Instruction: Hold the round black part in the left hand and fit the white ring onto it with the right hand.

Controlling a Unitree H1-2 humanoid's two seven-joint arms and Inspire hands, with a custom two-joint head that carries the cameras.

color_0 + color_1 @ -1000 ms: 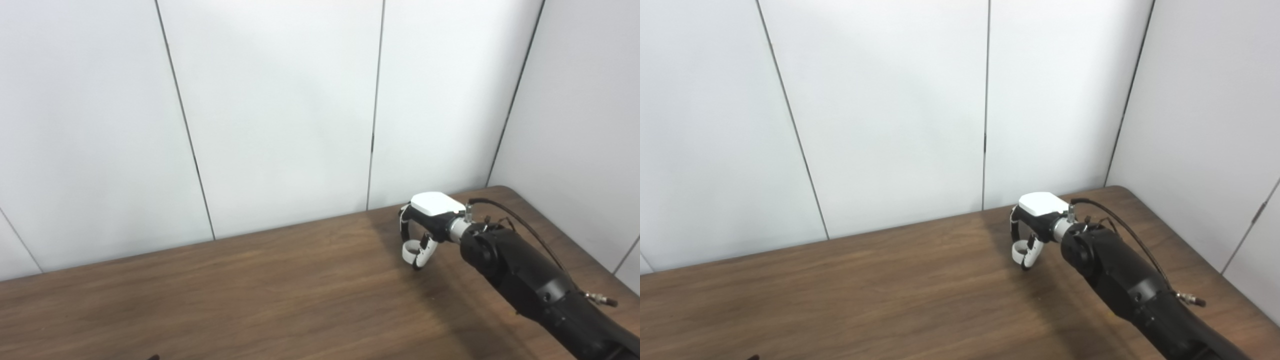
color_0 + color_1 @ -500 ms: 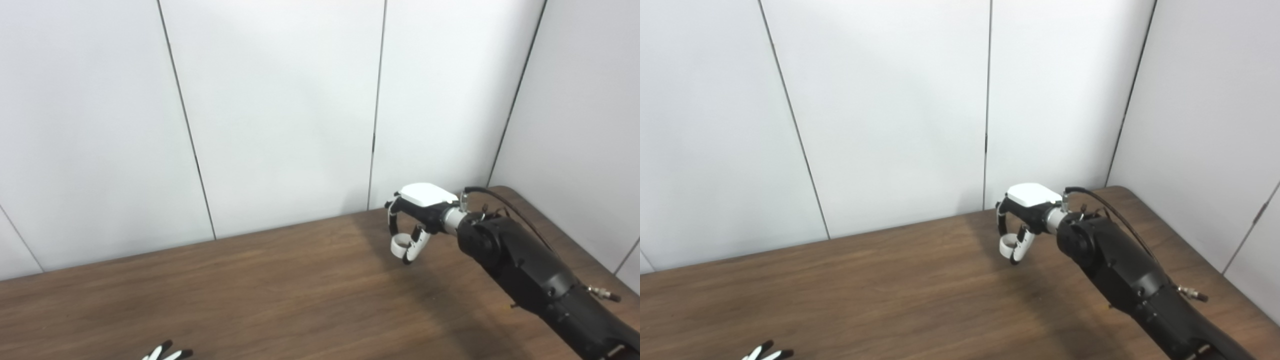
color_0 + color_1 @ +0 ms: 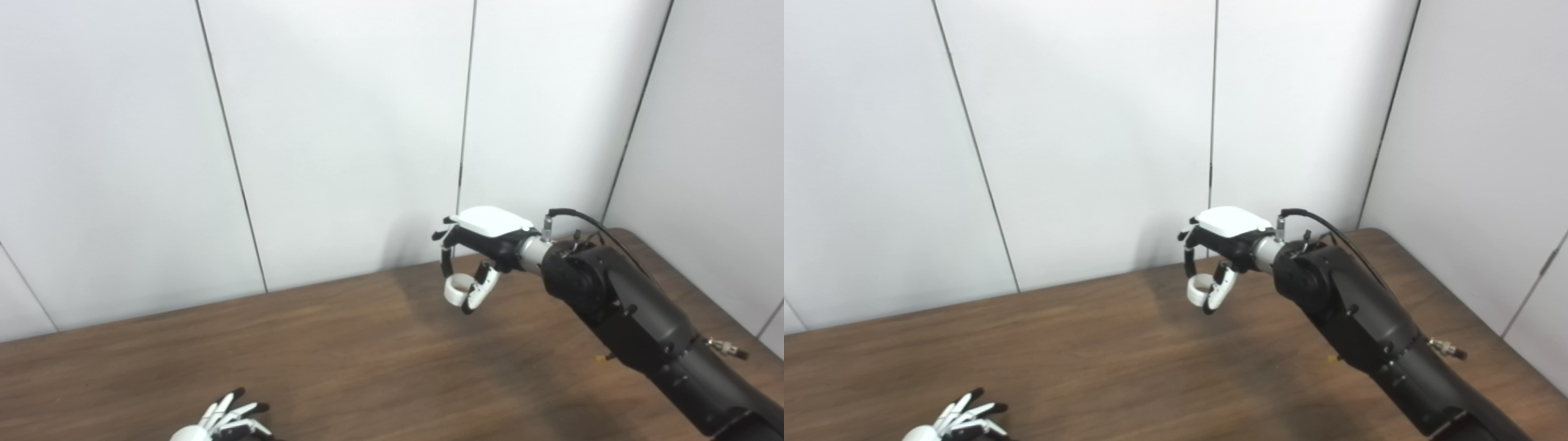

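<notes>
1. The right robot hand, right of frame centre, pinches the white ring above the tabletop.
2. The left robot hand, at the lower left edge, shows spread fingers; what it holds cannot be told.
</notes>
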